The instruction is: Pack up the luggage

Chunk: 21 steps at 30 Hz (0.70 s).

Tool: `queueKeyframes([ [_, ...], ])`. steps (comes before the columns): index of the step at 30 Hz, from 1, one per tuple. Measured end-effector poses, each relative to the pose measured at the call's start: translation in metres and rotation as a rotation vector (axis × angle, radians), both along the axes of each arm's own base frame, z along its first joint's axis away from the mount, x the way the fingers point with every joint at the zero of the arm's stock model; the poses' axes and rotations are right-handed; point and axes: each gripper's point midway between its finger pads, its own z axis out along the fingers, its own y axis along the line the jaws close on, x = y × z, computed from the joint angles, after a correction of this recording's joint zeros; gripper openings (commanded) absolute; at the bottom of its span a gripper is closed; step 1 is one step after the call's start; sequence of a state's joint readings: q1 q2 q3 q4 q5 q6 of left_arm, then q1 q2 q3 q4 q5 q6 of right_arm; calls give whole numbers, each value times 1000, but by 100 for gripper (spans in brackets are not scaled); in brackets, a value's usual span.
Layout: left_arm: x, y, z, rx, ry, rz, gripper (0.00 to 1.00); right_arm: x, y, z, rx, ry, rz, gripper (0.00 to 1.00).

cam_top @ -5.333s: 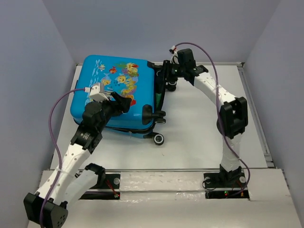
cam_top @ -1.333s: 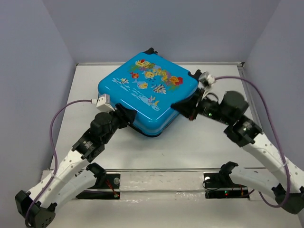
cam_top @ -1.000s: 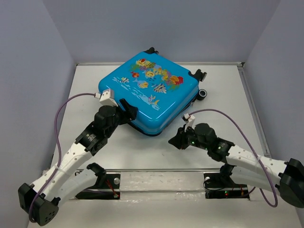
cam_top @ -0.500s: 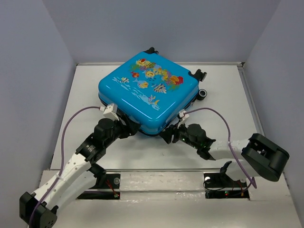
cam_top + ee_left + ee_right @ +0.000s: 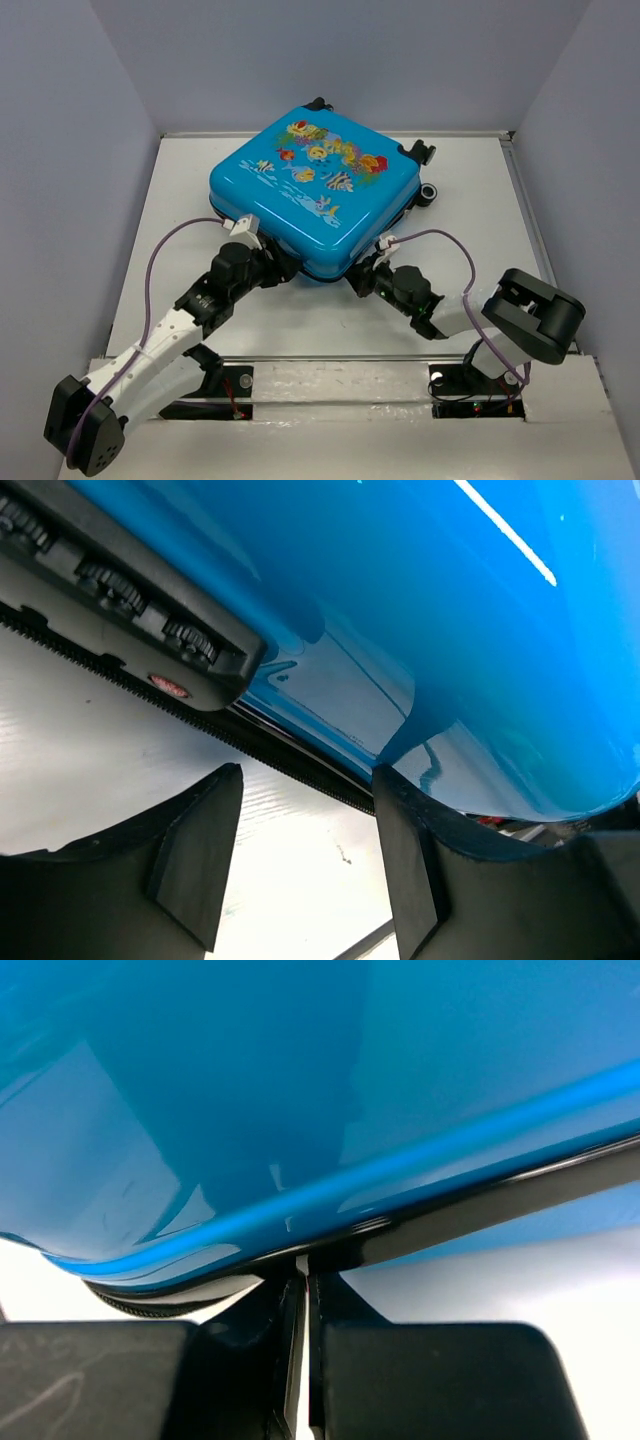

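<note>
- Luggage lies shut and flat on the table, far-middle, turned corner-on to the arms.
- Right gripper: fingers pressed together, tips against the zipper band at the near corner. Can't tell if a pull tab is nipped. If not, any tug just slips off the band.
- Left gripper: fingers spread at the near-left edge, next to the lock, gripping nothing. So the shell isn't braced.
- Risk: a pull or push from 1 arm slides or spins the case on the smooth table. The wheel hangs off the side and won't stop it.
- Risk: if the left closes here, it likely catches the lock or band, not the shell, and could jam the zip.
</note>
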<state>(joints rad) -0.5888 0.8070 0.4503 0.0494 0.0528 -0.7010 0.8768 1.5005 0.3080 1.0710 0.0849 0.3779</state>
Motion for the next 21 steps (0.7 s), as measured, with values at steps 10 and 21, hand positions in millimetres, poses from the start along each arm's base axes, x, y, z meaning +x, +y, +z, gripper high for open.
queueKeyframes([
  [10, 11, -23, -5, 37, 69, -68, 64, -44, 14, -7, -166, -5, -146, 7],
  [21, 41, -10, 2, 157, 58, 34, 63, -32, 37, 0, -513, -36, -286, 7],
])
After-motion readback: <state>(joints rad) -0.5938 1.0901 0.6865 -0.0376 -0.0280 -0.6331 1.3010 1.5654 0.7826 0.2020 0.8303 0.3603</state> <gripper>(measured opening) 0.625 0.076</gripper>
